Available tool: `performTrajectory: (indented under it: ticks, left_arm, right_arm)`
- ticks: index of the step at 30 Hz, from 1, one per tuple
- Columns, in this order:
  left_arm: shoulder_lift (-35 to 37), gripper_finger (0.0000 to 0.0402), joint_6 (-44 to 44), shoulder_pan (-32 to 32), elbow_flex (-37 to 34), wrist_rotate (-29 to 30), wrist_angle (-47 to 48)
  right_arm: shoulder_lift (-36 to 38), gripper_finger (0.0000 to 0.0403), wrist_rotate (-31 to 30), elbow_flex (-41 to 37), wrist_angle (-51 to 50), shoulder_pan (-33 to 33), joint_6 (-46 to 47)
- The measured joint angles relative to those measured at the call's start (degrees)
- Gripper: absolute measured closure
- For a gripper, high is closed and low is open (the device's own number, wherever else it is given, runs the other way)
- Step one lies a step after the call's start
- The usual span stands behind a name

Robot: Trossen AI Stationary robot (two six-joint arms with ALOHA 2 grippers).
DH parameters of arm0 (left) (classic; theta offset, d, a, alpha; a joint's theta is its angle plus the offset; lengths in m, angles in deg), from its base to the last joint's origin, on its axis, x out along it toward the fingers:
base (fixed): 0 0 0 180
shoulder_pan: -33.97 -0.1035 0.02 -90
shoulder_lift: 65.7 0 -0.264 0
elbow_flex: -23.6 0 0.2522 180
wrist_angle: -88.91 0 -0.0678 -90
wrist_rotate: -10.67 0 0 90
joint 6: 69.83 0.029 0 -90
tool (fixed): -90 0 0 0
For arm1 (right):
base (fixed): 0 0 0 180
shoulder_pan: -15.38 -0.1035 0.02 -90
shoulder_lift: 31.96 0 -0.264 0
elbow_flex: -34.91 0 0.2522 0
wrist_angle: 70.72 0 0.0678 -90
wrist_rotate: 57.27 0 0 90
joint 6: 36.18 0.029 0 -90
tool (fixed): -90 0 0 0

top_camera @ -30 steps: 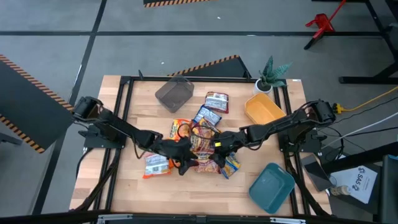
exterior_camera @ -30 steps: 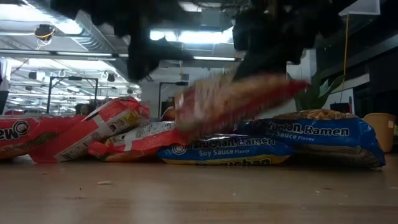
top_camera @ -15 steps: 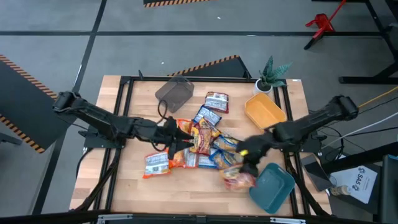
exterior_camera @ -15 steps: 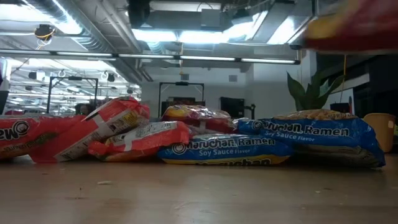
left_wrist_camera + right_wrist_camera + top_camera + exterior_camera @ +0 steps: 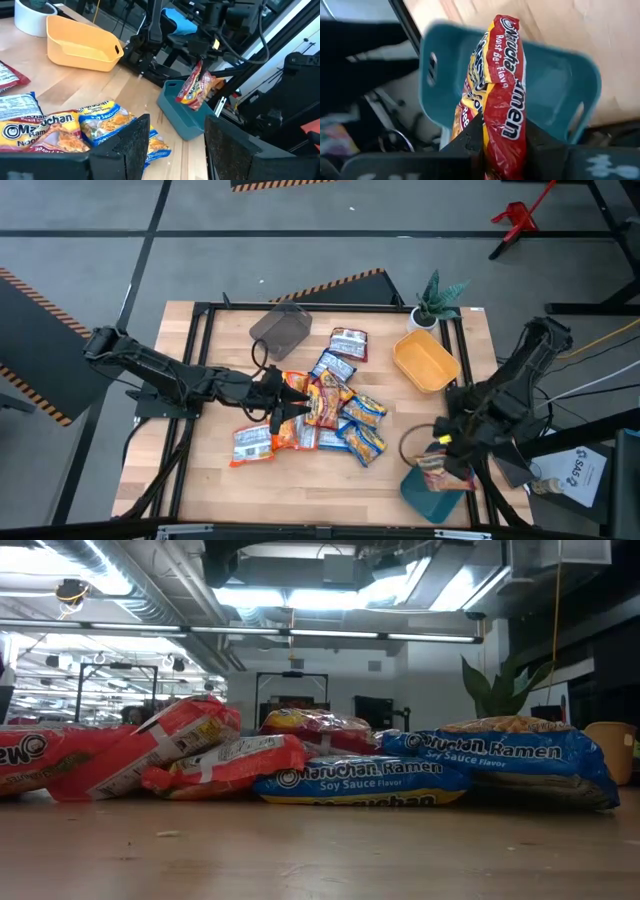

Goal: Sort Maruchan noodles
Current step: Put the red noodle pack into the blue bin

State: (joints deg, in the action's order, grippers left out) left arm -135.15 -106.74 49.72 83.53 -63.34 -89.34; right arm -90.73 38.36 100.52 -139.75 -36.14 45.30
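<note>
Several Maruchan noodle packets (image 5: 320,415), orange, red and blue, lie in a loose pile on the middle of the wooden table; the low view shows them lying flat and overlapping (image 5: 350,780). My left gripper (image 5: 280,405) hovers open at the pile's left side, nothing between its fingers (image 5: 175,150). My right gripper (image 5: 447,452) is shut on one red packet (image 5: 495,85), which is above the teal bin (image 5: 440,485) at the table's near right corner. My right gripper pinches the red packet's upper end (image 5: 199,70) between its two fingers, coming from above and slanting down. The packet hangs below the fingers, lifted clear, with its lower end (image 5: 190,100) just over the teal bin's open top.
A grey bin (image 5: 280,330) stands at the far middle, a yellow bin (image 5: 425,358) at the far right, and a small potted plant (image 5: 437,300) behind it. Bare wood lies along the near edge (image 5: 320,860).
My right gripper has lifted the red packet off the pile and swung it toward the table's near right corner, over the teal bin, tipping further downward. My left gripper, still open, has risen and drawn back a little toward the left, then kept still.
</note>
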Motion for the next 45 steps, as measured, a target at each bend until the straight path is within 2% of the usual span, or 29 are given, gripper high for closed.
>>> performTrajectory:
  ticks: [9, 15, 31, 35, 41, 45]
  left_arm:
    - [0.0, 0.0218, 0.0, 0.0, 0.0, 0.4, 1.2]
    - [0.0, 0.0218, 0.1, 0.0, 0.0, 0.5, 1.3]
    - [0.0, 0.0218, -0.3, 0.0, 0.0, 1.6, 2.2]
    - [0.0, 0.0218, -0.3, 0.0, 0.0, 1.7, 2.2]
    - [0.0, 0.0217, -0.3, 0.0, 0.0, 1.8, 2.2]
    - [0.0, 0.0217, -0.2, 0.0, 0.0, 1.2, 2.5]
  right_arm:
    - [-2.3, 0.0359, -1.5, -0.8, 5.6, -1.7, -1.5]
    - [-4.8, 0.0359, 4.2, -4.1, 13.3, -1.8, -2.7]
    - [-4.9, 0.034, 5.5, -8.6, 13.2, -1.7, -8.2]
    - [-4.9, 0.0307, 5.5, -8.6, 13.0, -1.7, -8.0]
    - [-4.9, 0.0218, 5.4, -8.6, 11.8, -1.7, -6.6]
    - [-4.0, 0.0187, 5.4, -8.6, 9.1, -1.7, -3.7]
